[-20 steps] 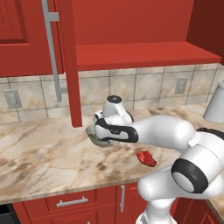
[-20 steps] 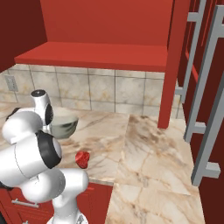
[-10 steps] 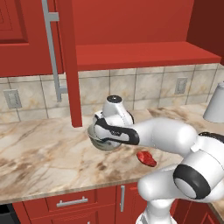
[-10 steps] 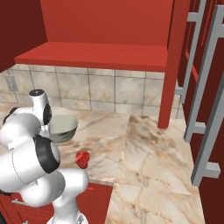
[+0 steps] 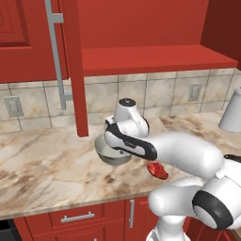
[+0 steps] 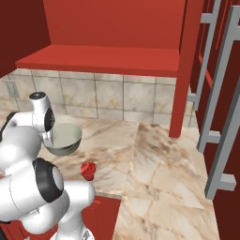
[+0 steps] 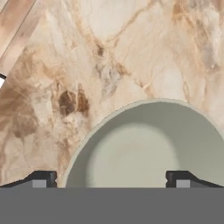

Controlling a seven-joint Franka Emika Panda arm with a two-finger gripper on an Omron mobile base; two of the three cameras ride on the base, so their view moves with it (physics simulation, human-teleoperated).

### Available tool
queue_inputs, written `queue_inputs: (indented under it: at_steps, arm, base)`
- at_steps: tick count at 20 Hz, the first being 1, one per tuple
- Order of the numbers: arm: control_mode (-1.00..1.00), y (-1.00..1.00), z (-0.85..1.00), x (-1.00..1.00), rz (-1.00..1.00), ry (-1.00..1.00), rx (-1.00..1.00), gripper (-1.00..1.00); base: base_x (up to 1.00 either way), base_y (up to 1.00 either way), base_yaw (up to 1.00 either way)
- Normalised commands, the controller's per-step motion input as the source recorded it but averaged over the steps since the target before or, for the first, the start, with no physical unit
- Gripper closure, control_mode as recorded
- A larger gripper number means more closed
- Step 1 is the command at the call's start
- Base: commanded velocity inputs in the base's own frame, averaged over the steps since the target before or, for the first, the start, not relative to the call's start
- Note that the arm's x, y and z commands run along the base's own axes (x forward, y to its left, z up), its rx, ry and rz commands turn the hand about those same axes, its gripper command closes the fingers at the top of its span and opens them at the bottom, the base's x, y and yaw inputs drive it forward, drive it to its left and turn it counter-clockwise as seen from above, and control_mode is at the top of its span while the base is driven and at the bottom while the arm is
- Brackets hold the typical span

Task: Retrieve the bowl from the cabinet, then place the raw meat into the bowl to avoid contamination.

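The bowl (image 5: 110, 153) stands upright on the marble counter, below the red cabinet (image 5: 150, 59) and its shelf. In the hand view its pale inside (image 7: 148, 148) lies just under my gripper (image 7: 111, 179). The gripper is open, one fingertip outside the rim and the other over the bowl's hollow, gripping nothing. From the right base the bowl (image 6: 65, 139) shows beside my wrist. The raw meat (image 5: 157, 170), a small glossy red lump, lies on the counter near the front edge, right of the bowl (image 6: 88, 170).
An open cabinet door (image 5: 70, 56) with a long silver handle (image 5: 56, 56) hangs left of the bowl. More doors with bar handles (image 6: 220, 93) stand at the right. A grey-white vessel (image 5: 233, 110) sits far right. Drawers (image 5: 77, 217) lie under the counter.
The bowl came down to rest on the counter and my jaws spread wide, letting go of its rim. The meat has not moved.
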Motion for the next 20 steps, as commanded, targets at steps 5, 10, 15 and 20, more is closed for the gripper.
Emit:
queue_inputs:
  at_steps: [5, 10, 15, 20]
  arm:
    - [-1.0, -0.32, 0.19, -0.3, -0.08, 0.0, 0.0, -1.0]
    - [-1.0, -0.44, 0.1, -0.32, -0.05, -0.01, 0.0, -1.0]
    - [-1.0, -0.55, 0.04, -0.3, 0.03, -0.04, 0.0, -1.0]
    - [-1.0, -0.52, 0.01, -0.13, 0.14, 0.0, 0.0, -1.0]
  base:
    - [0.0, 0.0, 0.0]
    - [0.0, 0.0, 0.0]
    - [0.0, 0.0, 0.0]
    - [0.0, 0.0, 0.0]
